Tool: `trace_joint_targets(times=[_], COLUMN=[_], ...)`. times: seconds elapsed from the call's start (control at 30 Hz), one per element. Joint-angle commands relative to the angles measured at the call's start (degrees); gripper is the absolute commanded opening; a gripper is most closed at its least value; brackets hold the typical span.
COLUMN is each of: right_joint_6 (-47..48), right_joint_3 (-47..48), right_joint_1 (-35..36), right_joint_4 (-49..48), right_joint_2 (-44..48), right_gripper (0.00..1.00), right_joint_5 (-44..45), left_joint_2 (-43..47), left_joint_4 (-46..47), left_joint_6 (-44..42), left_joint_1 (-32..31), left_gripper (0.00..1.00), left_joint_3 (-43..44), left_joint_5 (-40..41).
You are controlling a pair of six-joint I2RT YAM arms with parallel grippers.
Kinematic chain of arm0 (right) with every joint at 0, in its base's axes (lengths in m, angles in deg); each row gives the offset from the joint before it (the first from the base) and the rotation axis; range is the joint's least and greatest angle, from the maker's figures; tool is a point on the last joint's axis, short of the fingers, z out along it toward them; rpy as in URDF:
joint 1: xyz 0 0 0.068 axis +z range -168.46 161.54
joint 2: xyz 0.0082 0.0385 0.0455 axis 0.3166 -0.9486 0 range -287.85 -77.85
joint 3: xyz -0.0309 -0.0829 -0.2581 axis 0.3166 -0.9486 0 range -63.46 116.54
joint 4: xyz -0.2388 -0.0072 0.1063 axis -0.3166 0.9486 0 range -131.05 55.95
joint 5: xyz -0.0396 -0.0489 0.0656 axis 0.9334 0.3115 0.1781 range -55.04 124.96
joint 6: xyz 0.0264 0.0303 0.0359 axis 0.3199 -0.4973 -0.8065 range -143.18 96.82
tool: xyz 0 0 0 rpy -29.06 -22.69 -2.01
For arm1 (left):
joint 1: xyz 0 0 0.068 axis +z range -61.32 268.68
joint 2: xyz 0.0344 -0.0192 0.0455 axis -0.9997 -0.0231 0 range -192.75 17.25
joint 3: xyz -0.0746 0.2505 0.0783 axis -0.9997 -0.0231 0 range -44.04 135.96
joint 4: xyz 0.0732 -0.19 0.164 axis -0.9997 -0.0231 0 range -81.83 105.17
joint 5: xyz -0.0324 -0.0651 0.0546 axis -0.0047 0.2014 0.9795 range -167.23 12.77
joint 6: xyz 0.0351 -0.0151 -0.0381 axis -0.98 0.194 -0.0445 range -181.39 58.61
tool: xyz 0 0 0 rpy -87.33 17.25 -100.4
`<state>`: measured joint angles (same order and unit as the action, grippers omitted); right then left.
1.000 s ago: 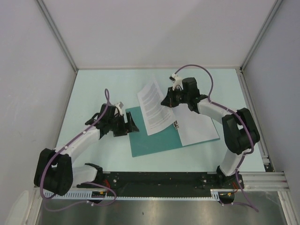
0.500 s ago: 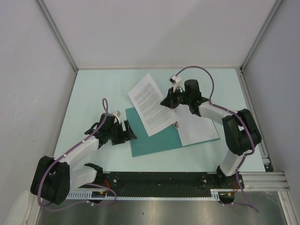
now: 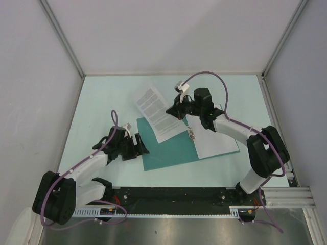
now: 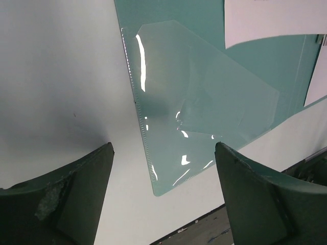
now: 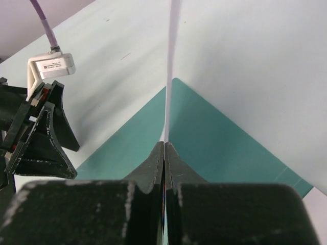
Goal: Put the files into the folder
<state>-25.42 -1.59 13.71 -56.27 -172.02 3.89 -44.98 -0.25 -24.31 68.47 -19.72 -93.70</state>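
Folder (image 3: 162, 152): laid open near the table's (image 3: 102, 102) middle.
Printed sheet (image 3: 155, 108): held tilted over the folder's far-left corner, clamped in the right gripper (image 3: 172, 110).
Blank sheet (image 3: 217, 140): laid on the folder's right half.
Left gripper (image 3: 142, 145): spread wide, nothing held, at the folder's left edge.
Risk: the sheet could be released askew, overhanging.
Hidden: the clear pocket's (image 4: 204, 97) opening was lost in glare.

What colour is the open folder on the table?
Teal-green folder, darker than the mint tabletop; shows best in the top external view.
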Motion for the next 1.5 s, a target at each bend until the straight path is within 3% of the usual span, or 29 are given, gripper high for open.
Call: trace_joint_targets(times=[0.0,0.33,0.67,1.3,1.4,1.47], right_joint_6=[2.67,-2.41,-16.21,-25.62,-24.13,-23.25], right_joint_3=[0.18,-2.36,-7.37,-19.06,-18.89,-18.28], right_joint_1=[0.7,0.97,-1.83,-1.75,-2.1,-2.63], right_joint_4=[-1.74,-7.18,-16.14,-22.49,-20.29,-17.32], right_joint_2=[0.3,-0.75,-4.09,-7.34,-6.73,-6.55], right_gripper=[0.0,0.0,0.0,0.0,0.07,0.18], right_joint_5=[-2.59,-7.51,-9.09,-1.45,-0.13,-0.05], left_joint_2=[0.19,0.01,0.45,0.45,0.71,0.71], left_joint_4=[1.88,3.38,3.2,4.78,4.44,4.17], left_joint_6=[0.36,1.33,1.06,1.77,1.77,1.5], left_joint_1=[-0.45,-0.45,-0.45,-0.45,-0.45,-0.45], left_gripper=[0.87,0.87,0.87,0.86,0.86,0.86], left_joint_3=[0.91,-0.76,-1.02,-2.78,-2.78,-2.78], left_joint_5=[0.47,0.03,-0.84,-2.25,-2.34,-2.25])
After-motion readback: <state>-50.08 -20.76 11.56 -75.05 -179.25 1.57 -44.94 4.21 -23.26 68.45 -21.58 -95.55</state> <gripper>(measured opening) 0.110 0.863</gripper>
